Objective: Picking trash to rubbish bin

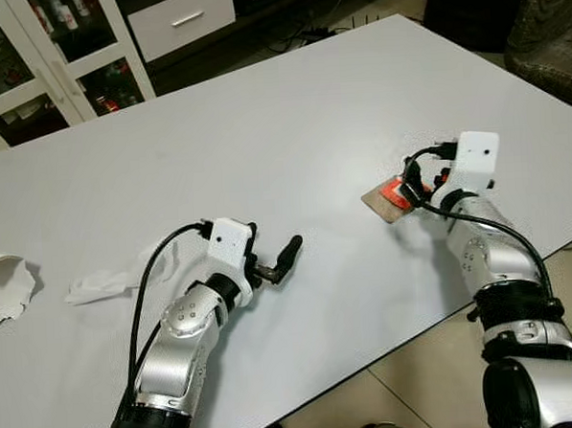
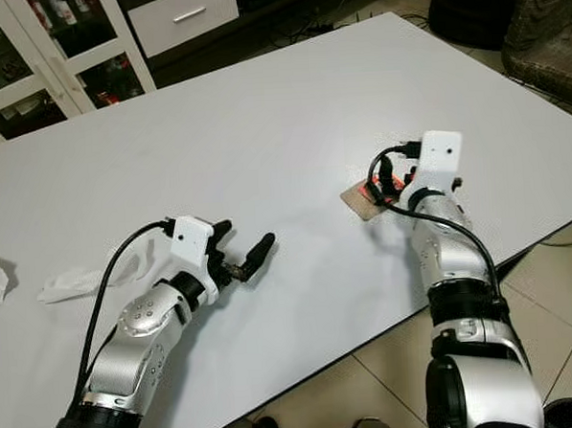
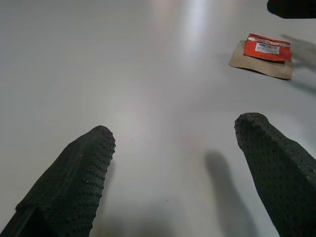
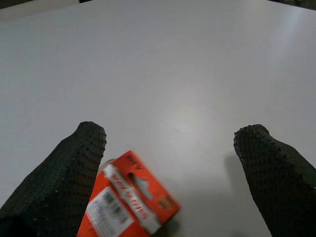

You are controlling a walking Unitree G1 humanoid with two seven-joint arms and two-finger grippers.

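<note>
1. We stand at a wide white bench (image 1: 291, 127), with a white glass-door cabinet (image 1: 48, 63) beyond its far edge.
2. Our left end effector (image 1: 274, 264) hovers low over the bench's near side, fingers (image 3: 74, 182) spread, holding nothing.
3. Our right end effector (image 4: 168, 173) sits at the orange-and-tan packet (image 1: 393, 197) near the bench's right edge, fingers (image 4: 64, 182) spread, the packet lying flat just beside one of them.
4. A crumpled white tissue (image 1: 107, 281) lies left of our left arm.
5. Another white paper scrap (image 1: 4, 281) rests at the bench's left edge.
</note>
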